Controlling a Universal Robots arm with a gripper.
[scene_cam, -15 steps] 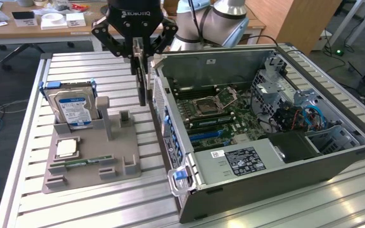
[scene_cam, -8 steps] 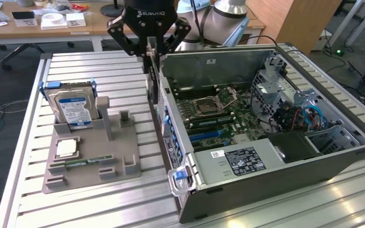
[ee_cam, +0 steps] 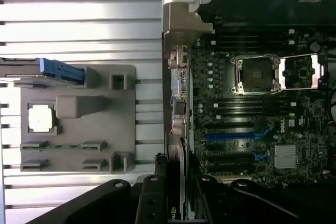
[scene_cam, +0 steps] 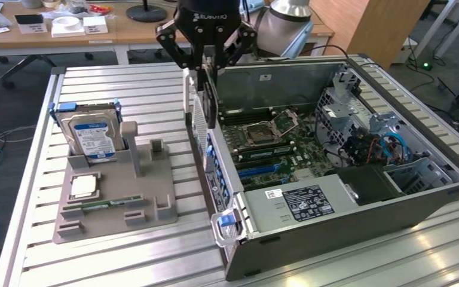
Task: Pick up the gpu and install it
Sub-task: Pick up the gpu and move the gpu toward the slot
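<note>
The gpu [scene_cam: 201, 116] hangs on edge, its silver bracket facing the exterior view's left, with my gripper [scene_cam: 207, 72] shut on its top. It hovers above the rear wall of the open computer case [scene_cam: 333, 221], at the edge of the motherboard [scene_cam: 269, 143]. The blue expansion slots [scene_cam: 253, 170] lie lower and nearer the camera than the card. In the wrist view the gpu [ee_cam: 177, 174] appears edge-on between my fingers [ee_cam: 149, 198], in line with the case's rear wall and beside the blue slot [ee_cam: 228, 136].
A grey parts holder [scene_cam: 110, 224] lies on the slatted table to the exterior view's left of the case. It carries a hard drive [scene_cam: 92, 134], a CPU [scene_cam: 83, 186] and a RAM stick [scene_cam: 106, 203]. Desks with clutter stand behind.
</note>
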